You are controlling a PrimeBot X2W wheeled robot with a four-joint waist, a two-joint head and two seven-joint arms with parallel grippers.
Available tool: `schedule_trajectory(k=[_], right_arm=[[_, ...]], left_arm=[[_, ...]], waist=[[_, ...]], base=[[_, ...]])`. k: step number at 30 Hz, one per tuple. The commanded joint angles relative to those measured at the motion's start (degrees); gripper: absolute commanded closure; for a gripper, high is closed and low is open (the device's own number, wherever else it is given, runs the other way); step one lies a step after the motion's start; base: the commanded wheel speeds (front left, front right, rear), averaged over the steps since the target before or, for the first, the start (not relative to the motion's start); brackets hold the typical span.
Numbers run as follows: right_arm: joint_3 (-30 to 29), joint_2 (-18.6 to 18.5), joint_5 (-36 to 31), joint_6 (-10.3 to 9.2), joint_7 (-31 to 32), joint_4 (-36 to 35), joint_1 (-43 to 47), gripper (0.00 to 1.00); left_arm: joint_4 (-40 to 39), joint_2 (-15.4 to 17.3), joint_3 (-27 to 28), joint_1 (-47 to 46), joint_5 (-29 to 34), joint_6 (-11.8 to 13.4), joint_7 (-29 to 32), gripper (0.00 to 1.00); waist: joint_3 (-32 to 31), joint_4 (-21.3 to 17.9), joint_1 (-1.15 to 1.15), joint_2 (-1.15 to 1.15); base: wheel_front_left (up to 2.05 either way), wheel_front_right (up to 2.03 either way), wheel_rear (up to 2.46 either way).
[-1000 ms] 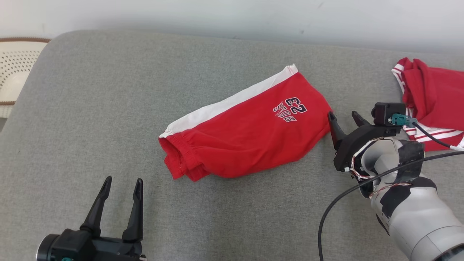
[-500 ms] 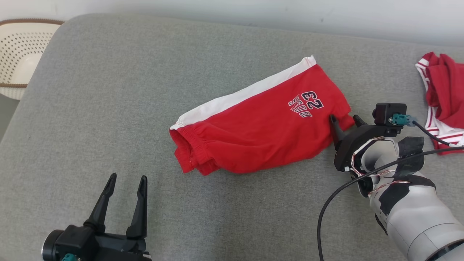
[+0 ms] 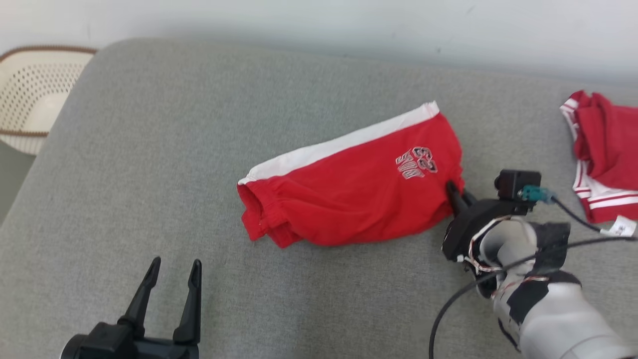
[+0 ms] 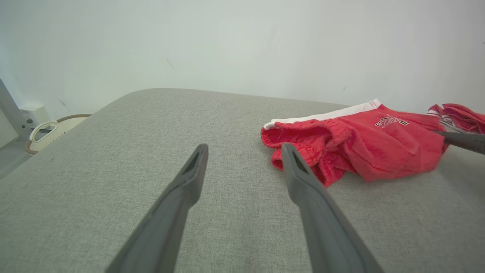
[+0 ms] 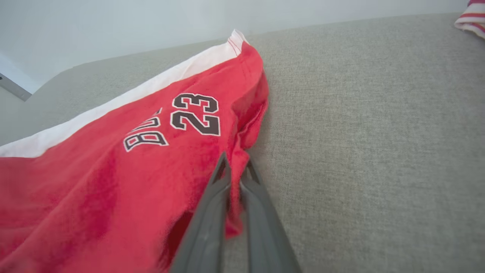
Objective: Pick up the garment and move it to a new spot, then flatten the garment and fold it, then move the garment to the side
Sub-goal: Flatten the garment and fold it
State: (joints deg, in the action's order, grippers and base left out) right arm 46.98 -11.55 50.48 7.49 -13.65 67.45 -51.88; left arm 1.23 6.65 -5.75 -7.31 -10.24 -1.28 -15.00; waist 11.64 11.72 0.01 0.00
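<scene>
Shorts in red jersey with a white side stripe and "23" print (image 3: 349,199) lie at centre of the head view on the grey woven cushion (image 3: 149,164), waistband toward lower left, leg hem toward right. Right gripper (image 5: 235,163) sits at the hem corner, centre-right of the head view. Its jaws are closed together with a fold of red hem pinched between them, clear in the right wrist view. Corner grip probably chosen so the cloth can trail while being lifted or dragged to a new spot. Left gripper (image 3: 175,263) at lower left, jaws apart, empty, well apart from the shorts, likely waiting for the flattening step. Second red garment with white stripes (image 3: 603,144) is bunched at the right edge, clear of the grip. Cream perforated basket (image 3: 30,94) upper left, beside the cushion.
</scene>
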Motion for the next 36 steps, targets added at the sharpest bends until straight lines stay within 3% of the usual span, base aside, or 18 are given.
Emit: schedule_trajectory(k=[1,17,26,28,36], right_arm=[[0.73,-0.49,0.87,0.0,-0.57,-2.12,2.35,1.0],[1.41,-3.75,5.68,0.0,-1.37,-18.25,18.1,1.0],[-1.23,-4.18,4.62,0.0,-1.13,-21.89,24.19,1.0],[-1.67,-4.11,3.32,0.0,-0.94,-21.33,24.3,0.0],[-6.8,-4.57,-3.76,0.0,-1.53,-23.21,23.36,0.0]], left_arm=[[0.34,0.09,0.39,1.51,0.62,-0.16,-0.22,0.0],[0.25,0.46,0.39,7.23,1.13,0.21,-0.22,0.0],[-0.6,0.8,0.43,8.64,0.6,0.52,-0.22,0.0],[-0.53,0.89,0.48,8.6,0.45,0.57,-0.22,0.0],[-0.55,1.12,0.88,9.09,0.22,1.14,-0.21,0.0]], waist=[[-3.07,-1.66,-0.01,0.0],[-10.26,-5.42,-0.01,0.0],[-10.06,-6.47,-0.01,0.0],[-10.04,-6.75,-0.01,0.0],[-10.78,-7.91,-0.01,0.0]], base=[[0.0,0.0,0.0],[0.0,0.0,0.0],[0.0,0.0,0.0],[0.0,0.0,0.0],[0.0,0.0,0.0]])
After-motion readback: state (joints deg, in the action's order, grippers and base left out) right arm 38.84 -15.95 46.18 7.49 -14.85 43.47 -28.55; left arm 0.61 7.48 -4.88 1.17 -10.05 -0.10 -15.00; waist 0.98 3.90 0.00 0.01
